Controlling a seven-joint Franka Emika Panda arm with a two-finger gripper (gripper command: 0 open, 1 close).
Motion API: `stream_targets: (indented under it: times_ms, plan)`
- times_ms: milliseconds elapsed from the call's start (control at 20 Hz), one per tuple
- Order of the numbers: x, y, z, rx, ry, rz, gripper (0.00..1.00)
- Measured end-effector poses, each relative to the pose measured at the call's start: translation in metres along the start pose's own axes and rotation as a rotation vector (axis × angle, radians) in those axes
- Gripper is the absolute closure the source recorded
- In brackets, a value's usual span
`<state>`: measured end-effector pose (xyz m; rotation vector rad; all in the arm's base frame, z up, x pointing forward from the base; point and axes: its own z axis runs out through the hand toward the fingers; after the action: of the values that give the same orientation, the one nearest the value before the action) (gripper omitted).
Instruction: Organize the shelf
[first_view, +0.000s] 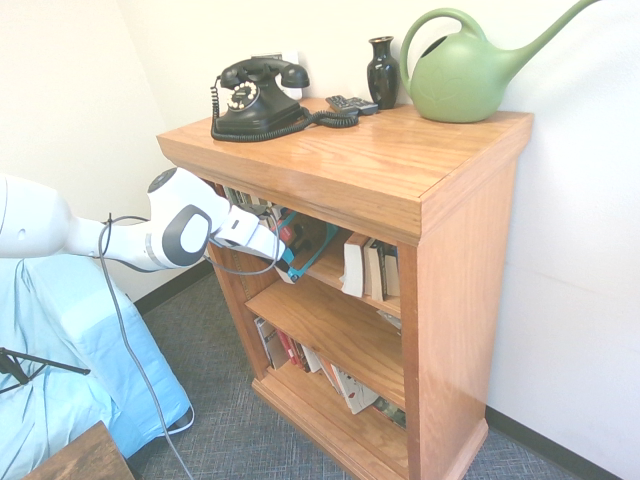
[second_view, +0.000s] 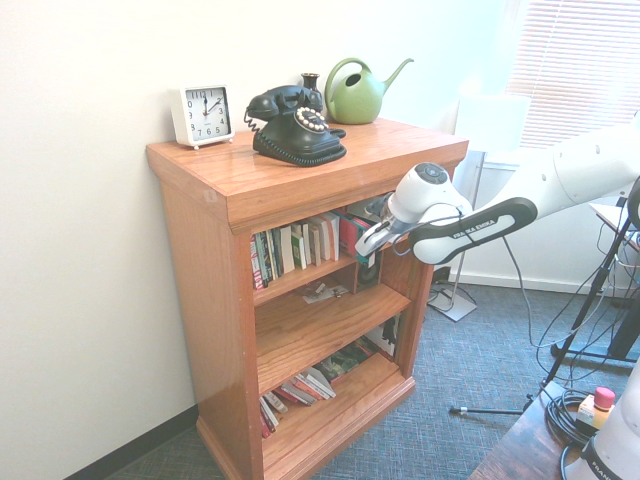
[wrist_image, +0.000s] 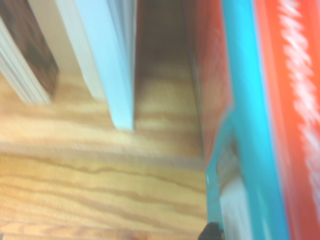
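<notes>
The shelf is a honey-coloured oak bookcase with three tiers, also seen in the second exterior view. My gripper reaches into the top tier from the front and is shut on a red book with a teal edge, which leans tilted between the other books. From the other side, the gripper is at the right end of the upright row, against the red book. The wrist view shows this red and teal book close up, beside a gap and pale upright books.
On top stand a black telephone, a dark vase, a green watering can, a remote and a white clock. Upright books fill the top tier. Toppled books lie on the bottom tier. Blue-covered furniture stands left.
</notes>
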<state>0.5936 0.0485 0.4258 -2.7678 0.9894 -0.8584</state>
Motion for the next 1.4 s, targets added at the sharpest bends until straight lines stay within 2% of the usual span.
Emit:
stream_targets:
  times_ms: [450, 500, 1400]
  plan:
    - [0.008, -0.016, 0.004, -0.003, 0.008, -0.013, 1.0]
    - [0.008, -0.016, 0.004, -0.003, 0.009, -0.011, 0.0]
    - [-0.001, -0.007, 0.013, -0.036, 0.046, -0.041, 0.0]
